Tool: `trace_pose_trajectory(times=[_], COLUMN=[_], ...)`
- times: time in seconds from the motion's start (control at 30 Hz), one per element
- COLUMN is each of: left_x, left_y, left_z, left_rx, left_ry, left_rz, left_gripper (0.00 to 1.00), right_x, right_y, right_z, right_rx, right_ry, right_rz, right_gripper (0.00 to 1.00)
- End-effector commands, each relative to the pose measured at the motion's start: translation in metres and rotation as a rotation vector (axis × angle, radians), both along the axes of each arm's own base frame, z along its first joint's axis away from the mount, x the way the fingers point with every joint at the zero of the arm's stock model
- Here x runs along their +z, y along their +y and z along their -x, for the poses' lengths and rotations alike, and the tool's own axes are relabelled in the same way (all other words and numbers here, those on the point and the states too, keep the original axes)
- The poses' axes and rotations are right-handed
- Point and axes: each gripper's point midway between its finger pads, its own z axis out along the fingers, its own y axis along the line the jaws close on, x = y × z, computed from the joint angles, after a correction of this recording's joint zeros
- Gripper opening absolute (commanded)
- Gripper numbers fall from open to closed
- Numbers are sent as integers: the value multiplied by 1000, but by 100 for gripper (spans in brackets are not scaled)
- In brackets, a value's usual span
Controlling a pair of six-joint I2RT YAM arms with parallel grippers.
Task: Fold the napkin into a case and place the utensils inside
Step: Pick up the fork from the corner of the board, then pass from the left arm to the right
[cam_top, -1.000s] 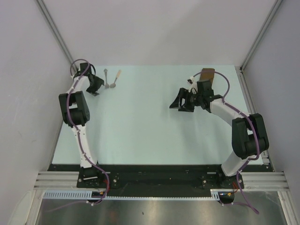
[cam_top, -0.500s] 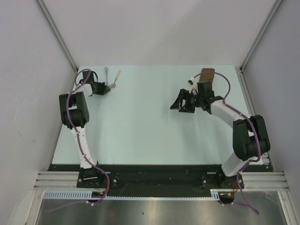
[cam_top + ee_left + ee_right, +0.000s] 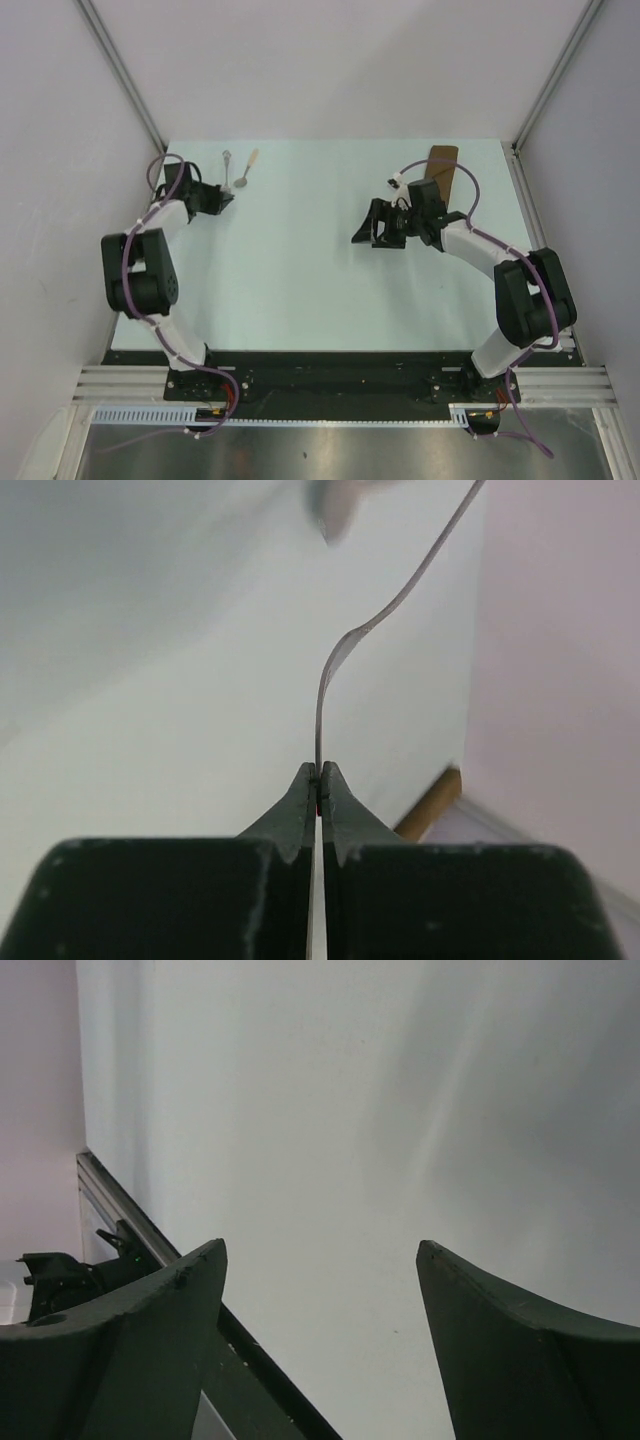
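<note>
The napkin lies folded as a narrow brown case (image 3: 443,170) at the table's back right. Two utensils lie at the back left, one with a grey metal handle (image 3: 227,165) and one with a tan handle (image 3: 250,163). My left gripper (image 3: 230,200) sits just in front of them. In the left wrist view it (image 3: 318,770) is shut on the near end of the grey metal utensil (image 3: 335,665), seen edge-on as a thin curved strip running away from the fingertips. My right gripper (image 3: 366,238) hangs open over bare table in front of and left of the case. Nothing lies between its fingers (image 3: 320,1245).
The pale table (image 3: 320,280) is walled on the left, back and right. The left gripper works close to the left wall (image 3: 560,680) and the table's edge (image 3: 430,810). A metal rail (image 3: 130,1220) runs along the table's border in the right wrist view.
My left gripper swung toward the utensils and closed on the grey metal one. My right gripper shifted slightly left and toward the front, and its jaws widened a little.
</note>
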Motion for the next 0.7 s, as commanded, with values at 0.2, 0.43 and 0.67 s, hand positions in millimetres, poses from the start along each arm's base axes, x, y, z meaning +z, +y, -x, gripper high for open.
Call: trace_pose_trajectory(times=[0.2, 0.43, 0.67], left_x=[93, 91, 80], left_y=[-234, -322, -364], left_z=[126, 204, 244], left_rx=[-656, -840, -911], left_ry=[-474, -475, -385], left_rz=[220, 329, 446], left_gripper=[0, 0, 0], right_x=[49, 65, 60], right_y=[13, -20, -36], right_z=[14, 40, 51], right_rx=[-71, -200, -234], right_ry=[-46, -167, -193], right_rz=[-254, -313, -288], right_gripper=[91, 91, 88])
